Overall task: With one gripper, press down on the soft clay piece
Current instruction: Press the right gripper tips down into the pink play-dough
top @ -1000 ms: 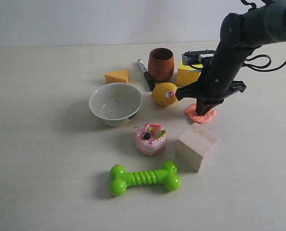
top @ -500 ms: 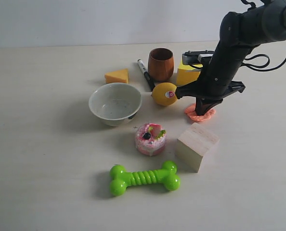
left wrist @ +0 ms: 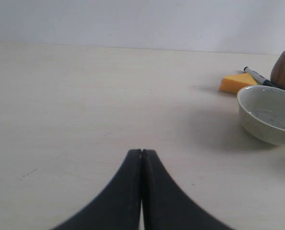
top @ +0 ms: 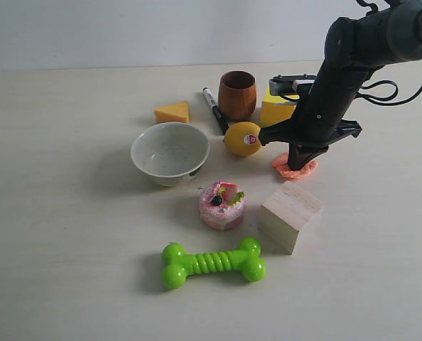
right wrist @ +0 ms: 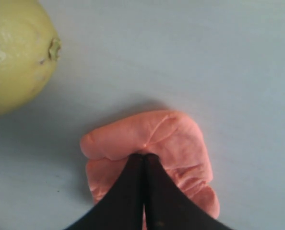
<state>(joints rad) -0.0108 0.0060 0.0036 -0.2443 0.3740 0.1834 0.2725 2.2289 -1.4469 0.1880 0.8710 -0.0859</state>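
Looking at the exterior view first, I see the pale bowl [top: 170, 153] left of centre on the table [top: 69, 249], its speckled inner surface showing. The brown wooden cup [top: 237, 94] stands farther back; its inside is too dark for me to tell what it holds. Between them lie an orange cheese wedge [top: 172, 112] and a black marker [top: 214, 109]. The soft clay piece [top: 282, 166] sits right of the lemon [top: 243, 138], nearer than the yellow block [top: 276, 110] and farther than the wooden block [top: 290, 215]. It is a flat salmon-pink lump with a ragged edge. The right gripper [top: 299, 163] comes down from the black arm and rests its tip on the clay. A pink cake toy [top: 222, 205] and a green bone toy [top: 212, 263] lie nearer.

Against the picture a second back, the arm has shifted only slightly, and less of the clay shows at its right side; nothing else has moved.

On the left wrist view, my left gripper [left wrist: 141, 151] has its two dark fingers pressed together with no gap, over bare table, well apart from the bowl [left wrist: 269, 115].

On the right wrist view, the right gripper [right wrist: 143, 155] is likewise closed tight, its joined tips set into the clay [right wrist: 152, 134], whose surface is creased and folded in ridges around them. The lemon [right wrist: 15, 52] lies near, not touching.
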